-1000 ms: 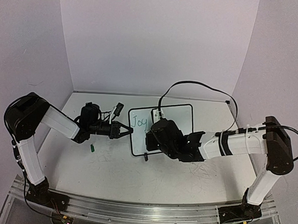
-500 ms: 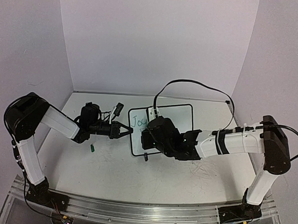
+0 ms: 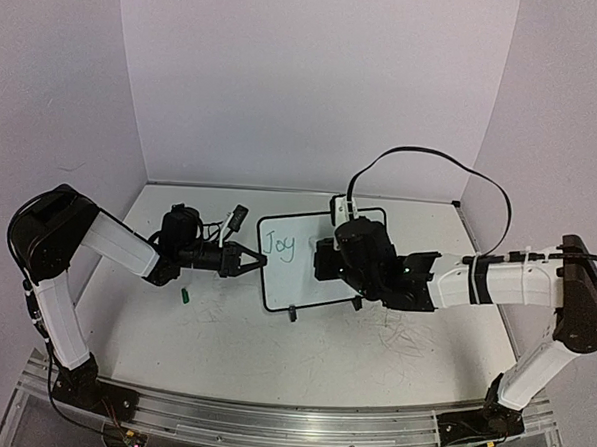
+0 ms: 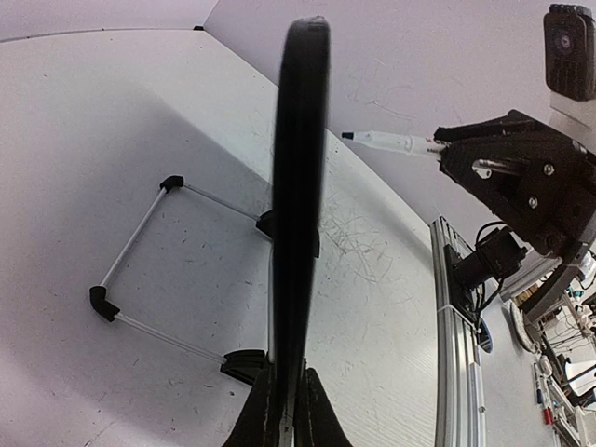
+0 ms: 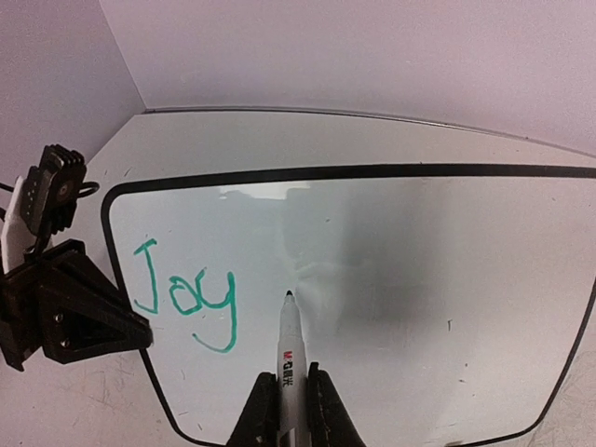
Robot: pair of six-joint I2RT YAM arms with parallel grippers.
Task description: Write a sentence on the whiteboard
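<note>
The whiteboard (image 3: 287, 281) stands tilted at the table's middle, black-bordered, with green "Joy" (image 3: 277, 244) at its upper left. My left gripper (image 3: 261, 263) is shut on the board's left edge; in the left wrist view (image 4: 284, 396) the board (image 4: 300, 177) shows edge-on. My right gripper (image 5: 287, 384) is shut on a white marker (image 5: 287, 349), tip pointing at the board (image 5: 428, 270) just right of "Joy" (image 5: 186, 298). In the left wrist view the marker (image 4: 391, 142) tip sits a small gap off the board. The right gripper (image 3: 327, 261) is in front of the board's middle.
A small green cap (image 3: 186, 296) lies on the table left of the board. The board's black clip foot (image 3: 292, 313) and wire stand (image 4: 140, 233) rest on the table. Faint grey scribbles mark the table (image 3: 403, 334). Walls enclose back and sides.
My right arm has swung right and back, off the board's left part to just right of "Joy", uncovering the word. The left gripper and the board have not moved.
</note>
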